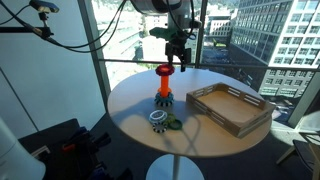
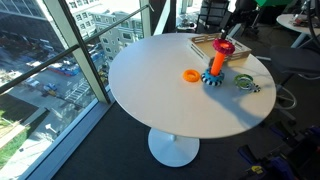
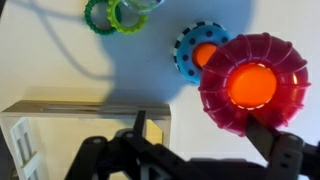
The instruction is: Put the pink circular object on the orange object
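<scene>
The pink circular object [image 1: 164,70] sits round the top end of the orange peg [image 1: 164,86], which stands on its dark gear-like base [image 1: 164,101] on the white round table [image 1: 130,100]. Both exterior views show this; the ring [image 2: 225,47] caps the peg [image 2: 217,64]. In the wrist view the pink ring [image 3: 222,100] surrounds the glowing orange peg top [image 3: 250,85]. My gripper [image 3: 200,130] is open, its fingers spread wide, one finger overlapping the ring's edge. It hangs just above and beside the ring [image 1: 181,62].
A wooden tray [image 1: 232,110] stands on the table beside the peg. A white toothed ring [image 1: 158,118] and a green ring [image 1: 174,123] lie near the table's edge. An orange ring [image 2: 191,75] lies flat next to the base. Glass walls stand behind the table.
</scene>
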### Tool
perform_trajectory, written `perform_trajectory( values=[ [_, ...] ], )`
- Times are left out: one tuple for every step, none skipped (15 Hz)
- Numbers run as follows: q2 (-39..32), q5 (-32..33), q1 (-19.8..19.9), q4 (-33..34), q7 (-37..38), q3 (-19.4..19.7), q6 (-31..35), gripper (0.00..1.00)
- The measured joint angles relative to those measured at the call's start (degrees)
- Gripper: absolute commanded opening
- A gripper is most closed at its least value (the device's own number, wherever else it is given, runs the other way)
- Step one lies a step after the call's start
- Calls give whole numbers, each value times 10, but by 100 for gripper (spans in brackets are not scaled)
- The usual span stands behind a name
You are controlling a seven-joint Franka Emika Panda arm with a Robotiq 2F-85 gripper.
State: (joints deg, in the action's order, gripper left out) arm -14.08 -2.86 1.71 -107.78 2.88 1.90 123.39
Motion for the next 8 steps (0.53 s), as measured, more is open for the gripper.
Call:
perform_trajectory(
  values=[
    [-3,0,0,0,0,0,4,100],
    [-5,0,0,0,0,-1,8,100],
    [-8,0,-1,0,0,-1,10,100],
    [-10,0,-1,0,0,-2,12,100],
    [-12,0,-1,0,0,-2,13,100],
    [-13,0,-2,0,0,-3,14,100],
    [-13,0,-3,0,0,-3,14,100],
    [-13,0,-4,0,0,-4,14,100]
  ],
)
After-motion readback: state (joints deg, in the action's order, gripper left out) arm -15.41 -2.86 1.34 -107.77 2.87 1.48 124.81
